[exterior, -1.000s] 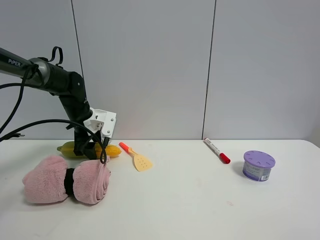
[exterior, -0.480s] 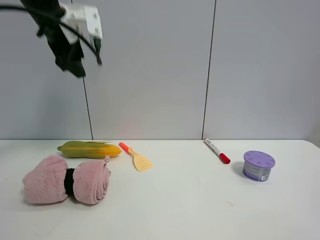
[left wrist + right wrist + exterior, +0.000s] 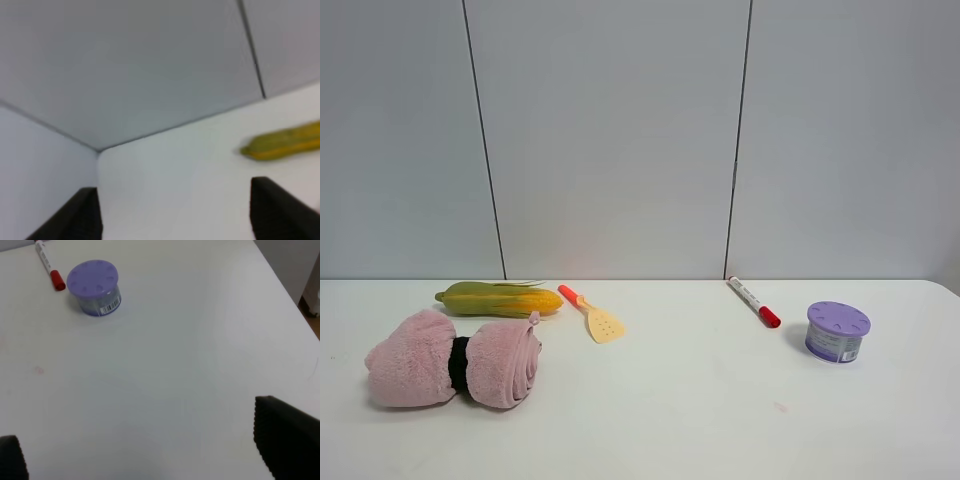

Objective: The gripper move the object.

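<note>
The corn (image 3: 498,299) lies on its side on the white surface (image 3: 700,400) near the back wall, just behind the pink rolled towel (image 3: 453,359) and just beside the small yellow spatula (image 3: 592,314) with the orange handle. Nothing touches it. From the left wrist camera its green end (image 3: 282,145) shows on the surface, blurred, beyond the left hand (image 3: 180,210), whose two dark fingers stand partly open with nothing between them. The right hand (image 3: 150,450) is spread wide and likewise empty, over bare surface well apart from the purple tub (image 3: 94,287) and the red-capped marker (image 3: 49,265).

The corn looks like a light, stiff plastic toy, smooth and probably a little slippery, and round enough to roll if nudged from the side. Its thickest part, around the middle where husk meets kernels, seems the best place to grip, with the fingers closing across its width from above. The tapered ends would likely slide out of a pinch. The towel sits close on the near side, so a finger coming down there could snag the cloth.

The surface is flat, matte and white, meeting plain grey wall panels with dark vertical seams. In the high view no arm appears at all.
</note>
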### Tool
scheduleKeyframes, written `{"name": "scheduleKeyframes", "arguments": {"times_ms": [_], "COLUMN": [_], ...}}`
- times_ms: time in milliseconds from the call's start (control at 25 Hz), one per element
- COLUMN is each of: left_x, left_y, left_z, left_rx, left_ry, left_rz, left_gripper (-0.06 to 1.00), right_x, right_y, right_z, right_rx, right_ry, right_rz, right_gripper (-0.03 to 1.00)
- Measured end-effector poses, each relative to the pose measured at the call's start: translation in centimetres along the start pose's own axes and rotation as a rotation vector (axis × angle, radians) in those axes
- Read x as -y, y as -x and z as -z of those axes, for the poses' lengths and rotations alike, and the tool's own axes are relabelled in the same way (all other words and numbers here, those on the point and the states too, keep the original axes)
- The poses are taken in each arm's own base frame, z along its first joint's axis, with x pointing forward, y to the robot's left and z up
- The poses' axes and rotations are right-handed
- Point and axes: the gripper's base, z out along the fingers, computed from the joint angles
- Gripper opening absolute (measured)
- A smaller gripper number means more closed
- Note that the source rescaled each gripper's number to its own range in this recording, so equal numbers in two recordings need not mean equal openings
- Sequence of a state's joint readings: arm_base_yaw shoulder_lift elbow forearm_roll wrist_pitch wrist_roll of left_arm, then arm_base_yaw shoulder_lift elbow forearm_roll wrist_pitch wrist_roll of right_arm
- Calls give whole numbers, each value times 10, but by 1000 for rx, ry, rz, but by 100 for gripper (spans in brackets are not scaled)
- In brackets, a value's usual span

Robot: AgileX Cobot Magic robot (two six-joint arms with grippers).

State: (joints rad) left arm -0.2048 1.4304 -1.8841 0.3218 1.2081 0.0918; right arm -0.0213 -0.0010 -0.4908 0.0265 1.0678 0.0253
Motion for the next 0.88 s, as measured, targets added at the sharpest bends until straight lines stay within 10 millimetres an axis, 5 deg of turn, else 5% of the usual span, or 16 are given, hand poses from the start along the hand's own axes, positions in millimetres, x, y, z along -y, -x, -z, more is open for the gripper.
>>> {"name": "scheduleKeyframes", "arguments": {"times_ms": [240,520,680,880], "left_x": [-29,-27,-14,12], "left_y": [-51,-136,-181,-230], "left_z": [71,126,135,123], "left_rx": [53,69,62,12], "left_ry": [90,156,156,58], "left_rz": [105,263,326,409], "left_gripper": [48,62,63,64], "right_x": [0,0,0,0], "right_y": [0,0,0,0], "right_z": [0,0,0,0], "right_rx": [0,0,0,0], "right_ry": [0,0,0,0], "right_rz": [0,0,0,0], "right_gripper": [100,100,100,100]}}
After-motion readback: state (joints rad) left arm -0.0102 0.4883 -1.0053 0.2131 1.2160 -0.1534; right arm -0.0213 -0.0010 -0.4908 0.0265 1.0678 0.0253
